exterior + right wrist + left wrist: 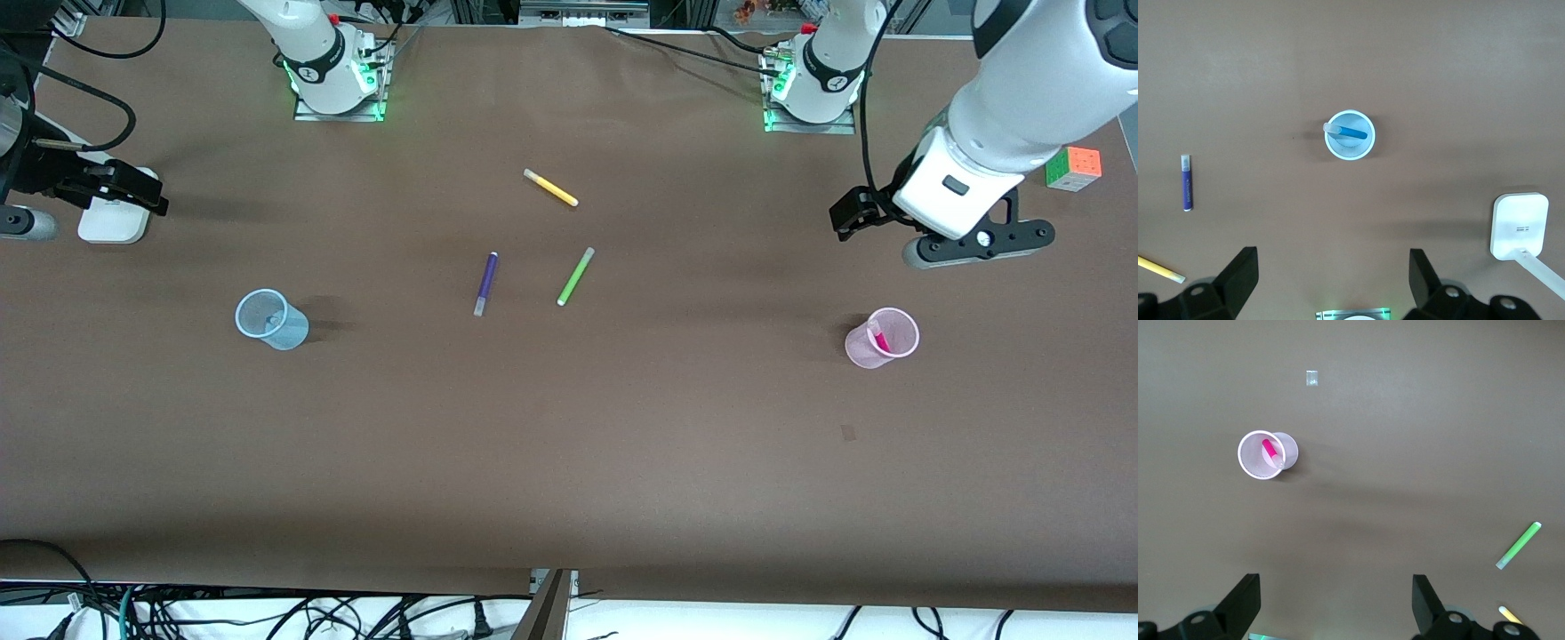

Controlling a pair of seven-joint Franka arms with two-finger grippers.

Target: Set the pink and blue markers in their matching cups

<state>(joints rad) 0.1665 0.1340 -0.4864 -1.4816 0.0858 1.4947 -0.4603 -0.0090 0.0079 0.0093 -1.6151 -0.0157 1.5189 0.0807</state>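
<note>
With my pink marker (1272,452) leaning in the pink cup (1259,455) and blue marker (1347,131) in the blue cup (1349,135), both upright on the worktop (569,444), my spread, empty left claw (1335,607) and right claw (1331,283) could only topple these light cups by dipping carelessly.

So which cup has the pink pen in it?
The pink cup, at the left arm's end of the table. The pink pen leans inside it; the blue cup holds a blue pen.
</note>
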